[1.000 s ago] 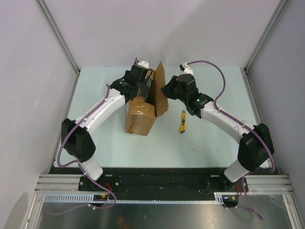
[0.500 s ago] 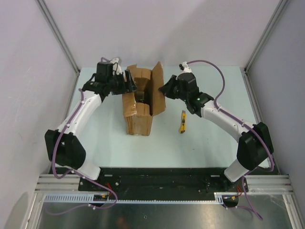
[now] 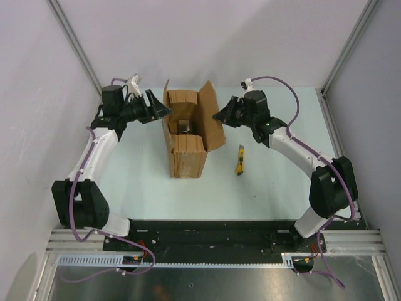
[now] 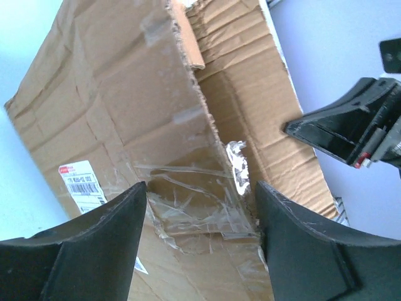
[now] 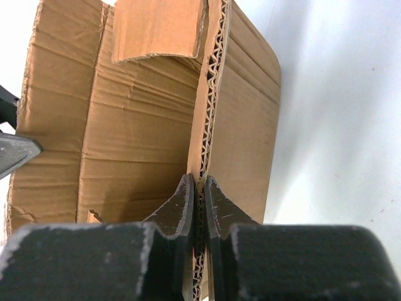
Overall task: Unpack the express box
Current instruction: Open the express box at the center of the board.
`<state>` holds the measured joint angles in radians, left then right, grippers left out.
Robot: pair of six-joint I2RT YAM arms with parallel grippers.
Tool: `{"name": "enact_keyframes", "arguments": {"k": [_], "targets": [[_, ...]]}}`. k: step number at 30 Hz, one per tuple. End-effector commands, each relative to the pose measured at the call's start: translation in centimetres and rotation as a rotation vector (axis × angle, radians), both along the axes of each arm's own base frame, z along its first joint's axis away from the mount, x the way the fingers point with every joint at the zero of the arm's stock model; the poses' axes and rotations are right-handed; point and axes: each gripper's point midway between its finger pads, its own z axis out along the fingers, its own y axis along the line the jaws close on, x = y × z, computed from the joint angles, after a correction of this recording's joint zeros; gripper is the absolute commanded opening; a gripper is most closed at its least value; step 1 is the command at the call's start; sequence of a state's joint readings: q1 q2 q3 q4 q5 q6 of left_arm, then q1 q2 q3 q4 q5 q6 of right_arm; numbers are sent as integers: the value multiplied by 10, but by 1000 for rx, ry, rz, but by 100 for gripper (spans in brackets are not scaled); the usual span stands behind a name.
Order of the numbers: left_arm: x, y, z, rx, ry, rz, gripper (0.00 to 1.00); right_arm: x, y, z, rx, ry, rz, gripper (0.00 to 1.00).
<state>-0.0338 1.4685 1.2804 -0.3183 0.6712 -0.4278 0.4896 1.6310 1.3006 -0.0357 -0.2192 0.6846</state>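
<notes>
Left gripper (image 3: 156, 105) hangs with jaws spread wide and the box's left flap between them, level with the far half of the table (image 3: 276, 182). It points to its right, at the box (image 3: 187, 157). In the left wrist view its two fingers (image 4: 94, 251) frame the box's left wall, the white label (image 4: 81, 185) and crumpled clear tape (image 4: 188, 200), and I see no contact. The box sits just beside this gripper on its right, near the middle of the table between the two arms. From overhead its outline is longest from near to far. The closed brown face is toward the arm bases, and the opened mouth is toward the far end and turned upward. Whether the box stands upright or leans I cannot settle from these views. The left flap (image 3: 166, 116) stands up along the mouth's left edge, between the open fingers. Something pale shows inside the mouth (image 3: 182, 126), too dim to identify. The right flap (image 3: 211, 119) is folded outward, and the right gripper (image 3: 219, 116) is pinched tight on its edge. The right wrist view shows the corrugated edge (image 5: 210, 94) clamped between the closed fingertips (image 5: 188, 200). A yellow knife (image 3: 239, 161) lies on the table right of the box, apart from it, pointing near to far. Judgement: both arms are close, but the right one is occupied holding the mouth open. The free left gripper is therefore the one placed to go in. Its path would run rightward over the left flap and then down along the box's depth.
</notes>
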Motion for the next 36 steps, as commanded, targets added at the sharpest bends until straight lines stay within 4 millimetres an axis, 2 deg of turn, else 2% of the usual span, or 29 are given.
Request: {"name": "enact_keyframes", "arguments": {"k": [1,2,3,5,6,9,10,12,13,16,18,19,20,21,22,23,25,26,30,32,34,36], "targets": [[-20,8,-38,33,67,-52,50,22,-56,-51,-191,70,-131,8],[-22,8,-36,30,55,-53,50,22,-57,-52,-181,77,-129,9],[-19,19,-37,30,53,-23,50,24,-60,-50,-171,76,-135,14],[-20,28,-41,29,54,-2,50,27,-63,-43,-158,60,-136,23],[-21,29,-39,29,46,-1,50,27,-63,-40,-155,47,-130,32],[-25,26,-39,8,39,-34,49,29,-59,-24,-143,-15,-103,50],[-25,25,-37,0,33,-45,43,29,-58,-21,-147,-35,-90,52],[-28,23,-38,-11,39,-56,37,29,-58,-14,-143,-55,-86,57],[-29,21,-39,-11,33,-67,32,28,-57,-12,-146,-69,-76,57],[-32,20,-41,-18,37,-81,26,29,-56,-11,-147,-72,-70,57],[-33,19,-46,-18,50,-83,22,29,-53,-22,-138,-39,-60,48],[-34,19,-48,-19,52,-88,16,27,-48,-25,-126,-29,-36,44],[-34,20,-50,-19,55,-87,14,27,-46,-30,-114,-5,-33,35],[-34,20,-52,-17,56,-89,11,27,-45,-40,-117,25,-32,32],[-35,20,-56,-12,61,-91,3,26,-43,-46,-110,51,-26,26],[-36,20,-57,-10,63,-90,0,26,-43,-52,-108,67,-24,20],[-36,25,-65,16,72,-65,0,22,-38,-60,-56,88,-8,16],[-36,28,-67,32,65,-52,0,22,-36,-58,-29,74,2,14],[-41,36,-83,79,81,-16,0,17,-24,-76,42,121,58,18],[-42,37,-88,92,84,-20,0,12,-18,-83,57,136,78,26],[-45,37,-95,93,99,-21,0,9,-18,-94,41,163,63,33],[-47,36,-98,87,109,-27,0,11,-25,-100,10,184,-3,36]]}}
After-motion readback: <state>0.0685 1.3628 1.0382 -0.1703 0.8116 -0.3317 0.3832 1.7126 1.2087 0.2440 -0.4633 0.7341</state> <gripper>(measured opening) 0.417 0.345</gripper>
